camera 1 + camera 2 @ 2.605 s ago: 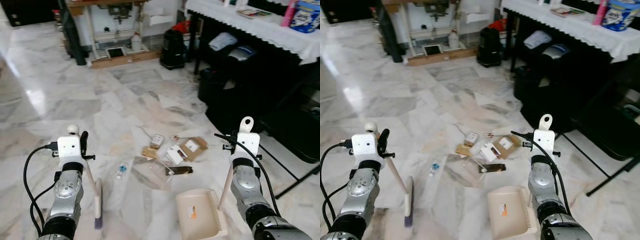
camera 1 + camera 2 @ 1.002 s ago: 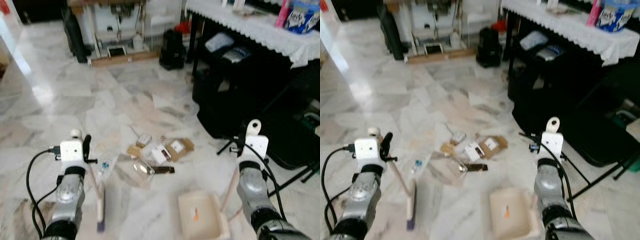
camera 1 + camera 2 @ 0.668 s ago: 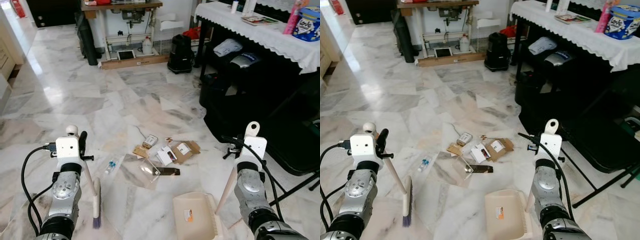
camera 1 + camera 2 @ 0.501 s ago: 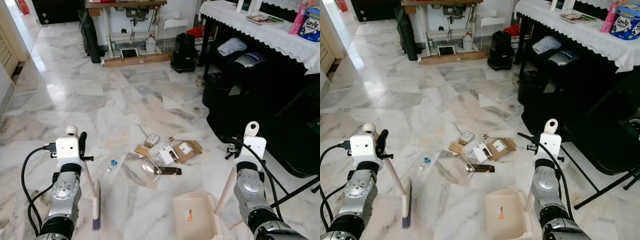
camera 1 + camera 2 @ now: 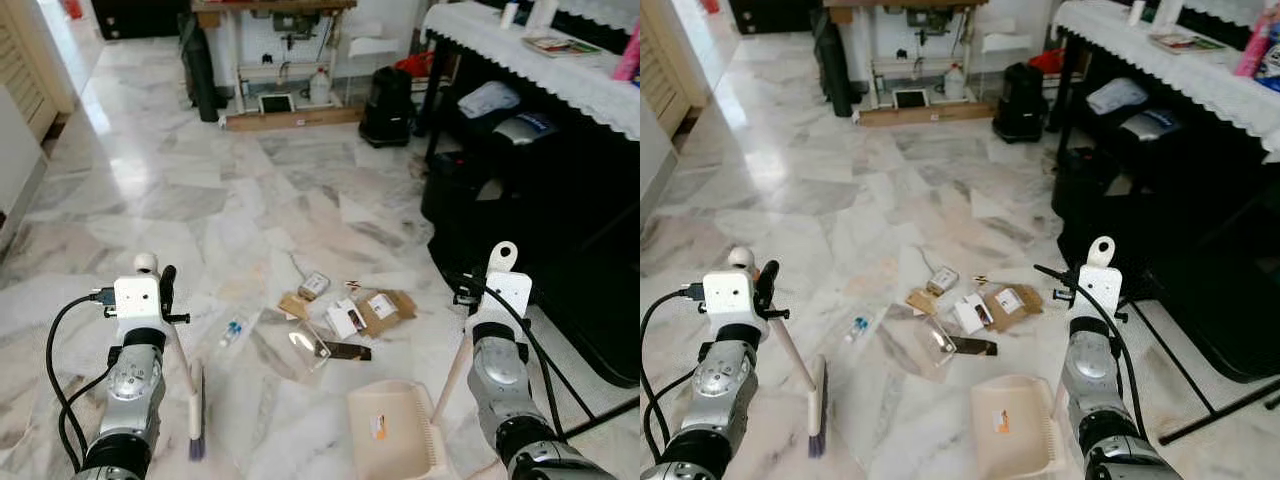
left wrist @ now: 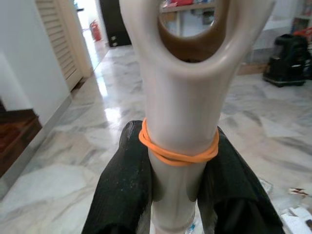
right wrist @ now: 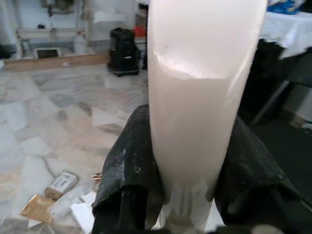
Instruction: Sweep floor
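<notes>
On the marble floor [image 5: 180,190], litter [image 5: 340,315]; left gripper [image 6: 178,195] clenched on brush [image 5: 194,405], right gripper [image 7: 187,190] grasping dustpan [image 5: 395,430].

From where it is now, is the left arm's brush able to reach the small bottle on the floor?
Probably yes. The left gripper is shut on the brush, whose head rests on the floor close to the bottle. Only bare floor lies between them; the litter pile sits farther toward the dustpan.
</notes>
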Tool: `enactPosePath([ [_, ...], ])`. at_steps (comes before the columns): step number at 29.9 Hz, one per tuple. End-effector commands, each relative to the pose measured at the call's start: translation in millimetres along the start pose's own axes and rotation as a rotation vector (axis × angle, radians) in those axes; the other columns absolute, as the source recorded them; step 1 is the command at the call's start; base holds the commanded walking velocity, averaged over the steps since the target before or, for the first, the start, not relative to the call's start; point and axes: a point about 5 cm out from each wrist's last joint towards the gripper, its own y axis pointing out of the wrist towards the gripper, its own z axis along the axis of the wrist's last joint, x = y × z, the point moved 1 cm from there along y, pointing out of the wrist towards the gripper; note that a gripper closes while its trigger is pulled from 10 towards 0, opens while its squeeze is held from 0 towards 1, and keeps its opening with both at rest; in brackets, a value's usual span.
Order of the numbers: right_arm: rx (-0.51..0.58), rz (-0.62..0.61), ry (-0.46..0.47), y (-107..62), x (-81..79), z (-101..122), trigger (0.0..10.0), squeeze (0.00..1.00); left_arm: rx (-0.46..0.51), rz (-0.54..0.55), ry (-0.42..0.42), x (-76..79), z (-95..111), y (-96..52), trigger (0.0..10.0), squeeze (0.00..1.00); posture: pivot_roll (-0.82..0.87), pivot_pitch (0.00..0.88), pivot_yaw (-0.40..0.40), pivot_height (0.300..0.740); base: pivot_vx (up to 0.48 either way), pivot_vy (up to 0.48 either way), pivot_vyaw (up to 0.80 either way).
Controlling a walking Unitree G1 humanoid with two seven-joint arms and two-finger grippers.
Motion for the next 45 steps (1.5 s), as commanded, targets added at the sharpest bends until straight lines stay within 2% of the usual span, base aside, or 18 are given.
enactPosePath([
  [1, 0.037, 0.005, 0.011, 4.3, -2.4, 9.6, 10.0, 0.00, 0.033, 0.011, -0.011, -0.2, 7.8, 5.0, 10.0, 0.00, 0.05, 0.000, -0.021, 0.740, 0.300, 0.000, 0.00],
  [16, 0.046, -0.002, 0.033, 4.2, -1.8, 10.9, 10.0, 0.00, 0.052, 0.015, -0.008, -1.1, 11.4, 5.9, 10.0, 0.00, 0.05, 0.000, -0.022, 0.740, 0.306, 0.000, 0.00],
  [27, 0.056, 0.008, 0.043, 5.2, -4.7, 13.6, 10.0, 0.00, 0.077, 0.011, -0.011, -0.4, 17.1, 9.0, 10.0, 0.00, 0.05, 0.000, -0.017, 0.740, 0.309, 0.000, -0.76],
  [41, 0.064, -0.001, 0.043, 4.1, -2.8, 13.2, 10.0, 0.00, 0.093, 0.004, -0.008, 0.4, 21.0, 11.5, 10.0, 0.00, 0.05, 0.000, -0.013, 0.740, 0.310, 0.000, 0.00],
  [45, 0.060, 0.001, 0.044, 3.7, -3.5, 12.3, 10.0, 0.00, 0.133, 0.010, -0.035, -0.1, 30.2, 14.5, 10.0, 0.00, 0.06, 0.000, -0.014, 0.740, 0.000, 0.000, 0.00],
])
